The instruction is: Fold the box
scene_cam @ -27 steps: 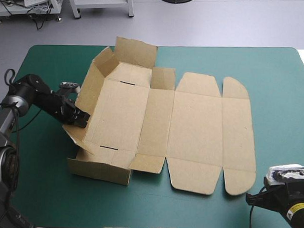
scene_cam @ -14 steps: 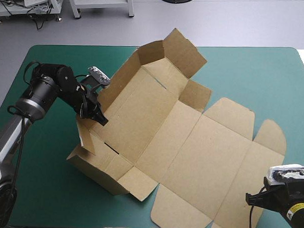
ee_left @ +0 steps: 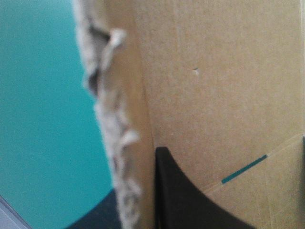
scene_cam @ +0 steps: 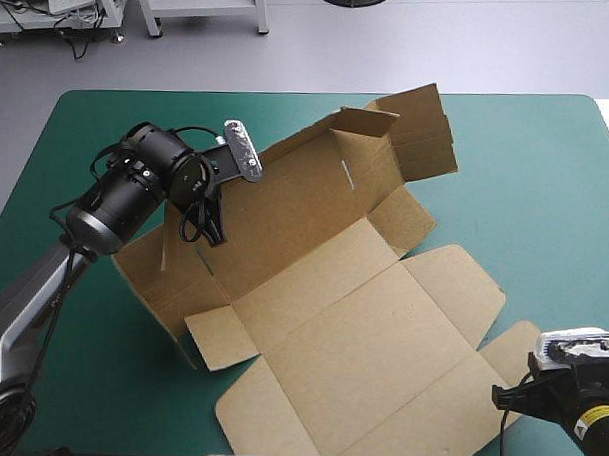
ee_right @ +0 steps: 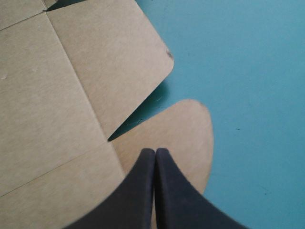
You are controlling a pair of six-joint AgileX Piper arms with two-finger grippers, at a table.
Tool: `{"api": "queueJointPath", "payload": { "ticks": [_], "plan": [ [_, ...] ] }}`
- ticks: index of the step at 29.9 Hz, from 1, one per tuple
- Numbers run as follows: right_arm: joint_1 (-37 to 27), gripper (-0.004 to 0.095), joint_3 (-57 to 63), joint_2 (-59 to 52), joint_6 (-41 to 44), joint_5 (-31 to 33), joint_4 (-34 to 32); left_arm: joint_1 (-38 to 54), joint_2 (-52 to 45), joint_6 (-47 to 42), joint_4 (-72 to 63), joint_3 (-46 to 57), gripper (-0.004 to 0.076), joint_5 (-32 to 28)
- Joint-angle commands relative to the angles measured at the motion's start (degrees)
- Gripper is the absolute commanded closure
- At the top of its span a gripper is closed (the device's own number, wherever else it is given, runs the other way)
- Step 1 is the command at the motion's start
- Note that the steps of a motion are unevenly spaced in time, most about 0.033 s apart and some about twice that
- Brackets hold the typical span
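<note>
The brown box (scene_cam: pixel 351 320) is a cut sheet lying askew on the teal-green cover, with its far-left walls raised and its lid panels flat toward the near right. My left gripper (scene_cam: pixel 208 233) is shut on the raised left wall, holding that end up. In the left wrist view a torn board edge (ee_left: pixel 119 143) runs between the fingers, one black finger (ee_left: pixel 181 200) lying against the inner face. My right gripper (scene_cam: pixel 501 397) is at the near right corner, shut on nothing. Its tips (ee_right: pixel 155 152) hover over the lid's rounded flap (ee_right: pixel 186 129).
The sheet's near corner (scene_cam: pixel 277 442) reaches the table's front edge. Teal-green cover (scene_cam: pixel 546 196) shows to the right of the box and at the near left (scene_cam: pixel 100 361). The table's far edge (scene_cam: pixel 289 92) runs just behind the raised flaps.
My left gripper has risen and moved toward the far middle with the wall in its grip. This swung the whole sheet round, so the lid now points near-right. The right arm has not moved.
</note>
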Motion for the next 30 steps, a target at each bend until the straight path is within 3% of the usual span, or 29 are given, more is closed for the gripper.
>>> {"api": "queueJointPath", "payload": {
  "ticks": [1, 14, 18, 30],
  "plan": [
    [-0.47, 0.0921, -1.31, 0.56, -0.25, -3.81, -1.36, -3.14, -2.52, 2.91, 4.91, -2.00, 0.0734, -6.63],
    [-0.47, 0.0921, -1.31, 0.56, -0.25, -7.09, -1.59, -8.86, -2.52, 9.95, 9.02, -2.00, 0.0734, -12.65],
    [-0.47, 0.0921, -1.31, 0.56, -0.25, -7.06, -2.91, -9.75, -2.52, 9.95, 9.79, -2.00, 0.0734, -17.84],
    [-0.47, 0.0921, -7.96, 0.56, 2.72, -6.08, -3.50, -15.63, -2.17, 6.23, 20.05, 3.07, 0.0734, -26.01]
  ]
}}
